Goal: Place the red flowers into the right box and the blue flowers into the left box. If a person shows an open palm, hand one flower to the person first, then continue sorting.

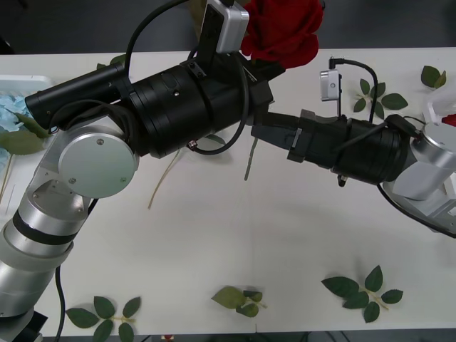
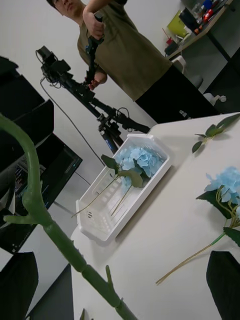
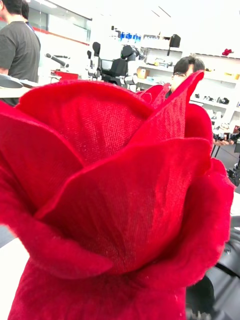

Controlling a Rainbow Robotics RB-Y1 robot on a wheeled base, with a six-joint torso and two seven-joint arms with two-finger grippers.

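A red rose [image 1: 281,30] is held up off the white table [image 1: 214,242], its bloom seen very close before the left wrist camera. Just beneath the bloom, the rose is gripped by the left gripper [image 1: 262,73], whose jaws are closed on the top of the stem. The stem [image 1: 249,160] hangs down from there, clear of the table.

Lower on the stem, the right gripper [image 1: 258,132] is brought in from the rose's right. Its jaws are spread wide, with the black fingers [image 2: 20,280] at either side and the green stem lying between them, untouched by either finger.

Well to the left of the rose, the left box [image 2: 95,220] is seen at the table's edge, with blue flowers [image 2: 142,160] lying in it. Another blue flower [image 2: 226,184] lies on the table between the rose and that box. Far to the rose's right, part of the right box [image 1: 433,112] is seen. Loose leaf sprigs [image 1: 360,288] are scattered on the table.
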